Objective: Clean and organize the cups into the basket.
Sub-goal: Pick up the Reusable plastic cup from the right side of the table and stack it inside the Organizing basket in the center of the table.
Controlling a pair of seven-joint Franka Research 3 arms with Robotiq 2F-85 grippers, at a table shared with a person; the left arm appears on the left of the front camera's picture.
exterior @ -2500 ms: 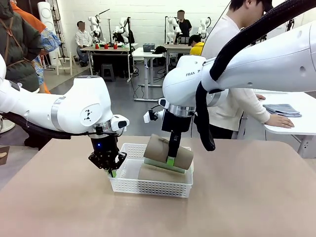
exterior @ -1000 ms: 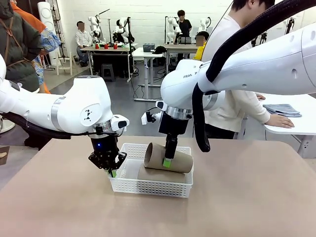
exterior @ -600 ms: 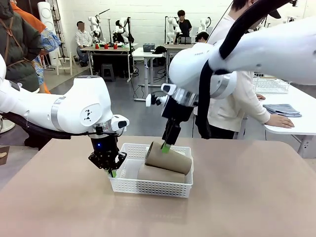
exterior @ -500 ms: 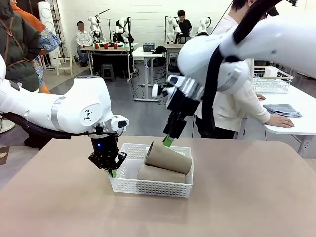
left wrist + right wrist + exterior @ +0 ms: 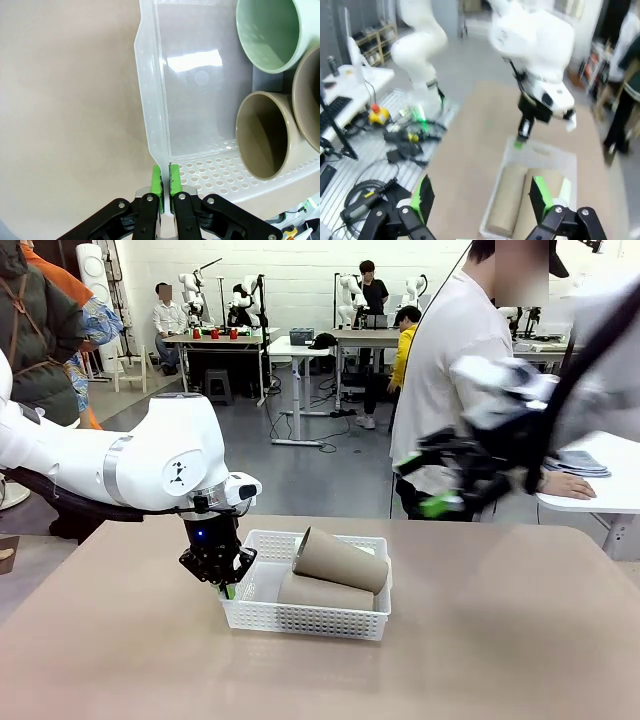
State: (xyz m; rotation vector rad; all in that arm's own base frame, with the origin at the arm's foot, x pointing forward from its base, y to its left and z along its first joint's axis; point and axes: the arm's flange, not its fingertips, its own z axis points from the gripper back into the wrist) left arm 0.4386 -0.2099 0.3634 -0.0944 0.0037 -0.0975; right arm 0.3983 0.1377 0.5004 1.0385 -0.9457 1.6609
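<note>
The white lattice basket (image 5: 300, 621) stands mid-table. My left gripper (image 5: 228, 587) is shut on its left rim; in the left wrist view the green pads (image 5: 155, 180) pinch the thin basket wall (image 5: 150, 100). Two tan cups lie on their sides inside, one (image 5: 340, 558) resting aslant on the other (image 5: 325, 592). The left wrist view shows the mint cup's mouth (image 5: 270, 30) beside a tan cup (image 5: 262, 135) and a second tan rim (image 5: 310, 110). My right gripper (image 5: 445, 498), blurred, hangs open and high to the right. From above, my right gripper (image 5: 482, 197) looks down on the basket (image 5: 540, 150) and the tan cups (image 5: 507, 200).
A person in a white top stands at the table's far side, a hand on the side table (image 5: 600, 495) where a folded grey cloth (image 5: 572, 462) lies. Bare tan tabletop (image 5: 480, 640) surrounds the basket. Cables and gear lie on the floor (image 5: 395, 140).
My right gripper let go of the upper tan cup, rose and swung away to the right. The cup now rests on the lower one. The left arm has not moved.
</note>
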